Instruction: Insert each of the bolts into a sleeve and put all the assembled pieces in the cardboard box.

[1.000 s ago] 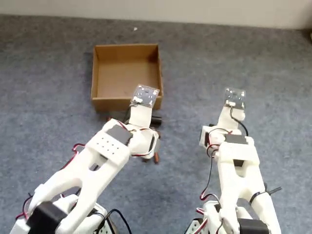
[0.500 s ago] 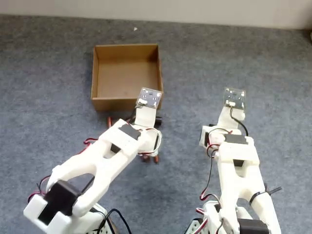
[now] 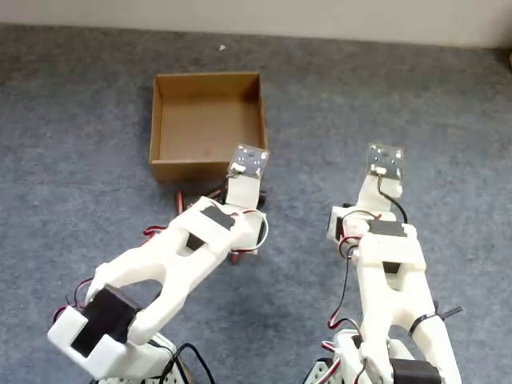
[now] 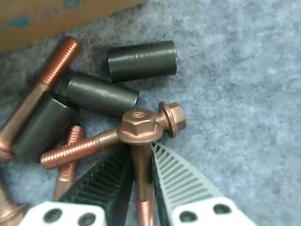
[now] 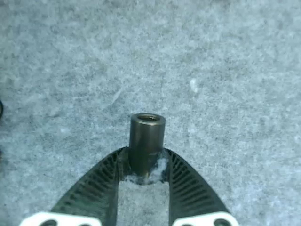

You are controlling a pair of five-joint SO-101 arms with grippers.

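Observation:
My left gripper [image 4: 140,150] is shut on the shank of a copper bolt [image 4: 138,126], whose hex head points away over the pile. Under it lie another copper bolt [image 4: 89,146], more bolts [image 4: 47,87] and three dark sleeves [image 4: 141,60], just outside the cardboard box [image 3: 206,120] wall. In the high view the left arm [image 3: 210,232] hangs over this pile [image 3: 186,198] at the box's front right corner. My right gripper [image 5: 146,160] is shut on a dark sleeve [image 5: 147,134], open end facing away, above bare carpet. The right arm [image 3: 382,232] stands well right of the box.
Grey carpet [image 3: 80,184] covers the whole table. The box is open-topped and looks empty inside. Open carpet lies between the two arms and to the left of the box. A pale wall edge [image 3: 320,16] runs along the back.
The left arm's wrist has shifted slightly right and toward the box while its rear links swung up and right. The right arm has kept still.

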